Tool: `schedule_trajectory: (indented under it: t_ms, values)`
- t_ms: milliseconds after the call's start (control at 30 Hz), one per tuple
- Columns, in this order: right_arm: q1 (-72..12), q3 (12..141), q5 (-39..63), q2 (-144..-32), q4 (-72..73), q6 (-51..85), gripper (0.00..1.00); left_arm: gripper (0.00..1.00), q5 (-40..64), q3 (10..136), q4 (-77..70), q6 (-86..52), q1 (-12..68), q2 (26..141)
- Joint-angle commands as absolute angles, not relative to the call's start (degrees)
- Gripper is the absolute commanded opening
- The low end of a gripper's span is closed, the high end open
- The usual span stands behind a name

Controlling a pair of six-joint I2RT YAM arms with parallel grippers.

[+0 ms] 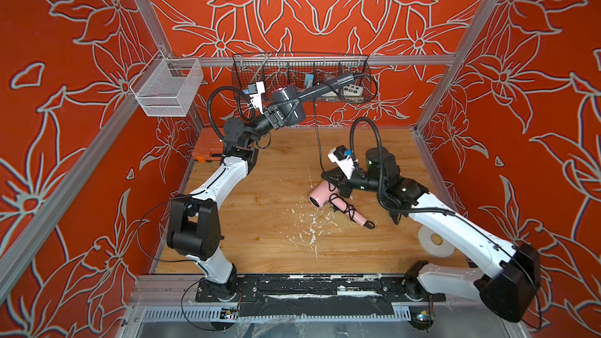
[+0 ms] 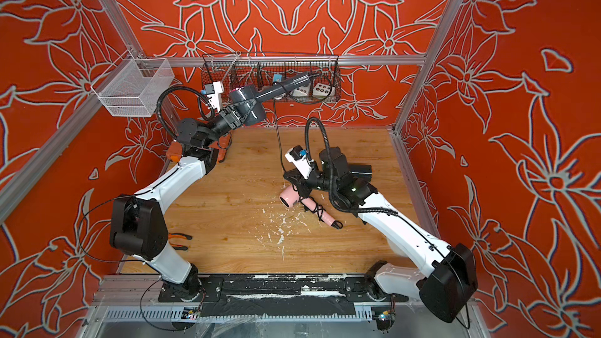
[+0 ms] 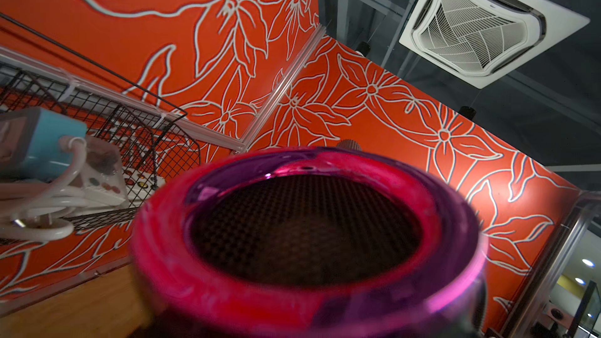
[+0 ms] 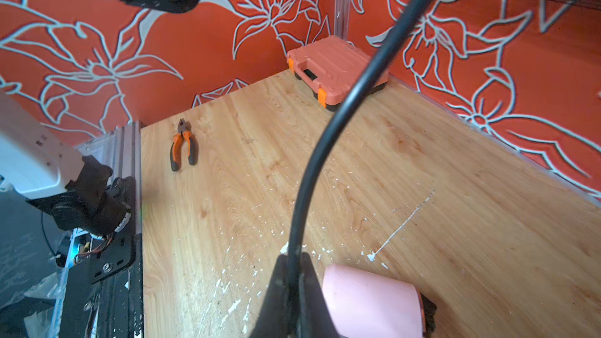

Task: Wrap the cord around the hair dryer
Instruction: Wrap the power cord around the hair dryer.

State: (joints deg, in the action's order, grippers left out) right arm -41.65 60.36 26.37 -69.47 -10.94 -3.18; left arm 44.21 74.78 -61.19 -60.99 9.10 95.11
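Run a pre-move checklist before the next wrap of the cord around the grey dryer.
1. Left gripper holding grey hair dryer: ok.
2. Right gripper shut on black cord: ok.
3. Cord turns on the grey dryer's handle: ok, the cord passes over it and runs down to the right gripper.
4. Pink hair dryer clear of the right gripper: not ok, it lies right beside it.
5. Cord free of wire basket: cannot tell.

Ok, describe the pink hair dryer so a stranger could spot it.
On the right half of the wooden table, beside the right pincer, lies the pink hair dryer. Unlike the grey hair dryer held aloft, it is pale pink, with black cord looped over its handle.
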Motion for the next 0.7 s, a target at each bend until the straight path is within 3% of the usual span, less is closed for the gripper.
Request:
schedule_trajectory:
  t_ms: [0, 367, 667]
  values:
    - [-45.8, 62.4, 18.7, -69.3, -17.5, -8.6, 0.00, 0.00, 40.6, 76.6, -68.8, -62.7, 8.0, 94.7]
    - [-58.9, 65.1, 6.9, -72.1, -27.6, -14.3, 0.00, 0.00, 40.0, 77.3, -70.6, -64.1, 5.9, 96.4]
    - [-65.1, 71.4, 2.8, -74.9, -35.9, -18.1, 0.00, 0.00, 42.2, 77.0, -67.9, -60.9, 5.2, 96.5]
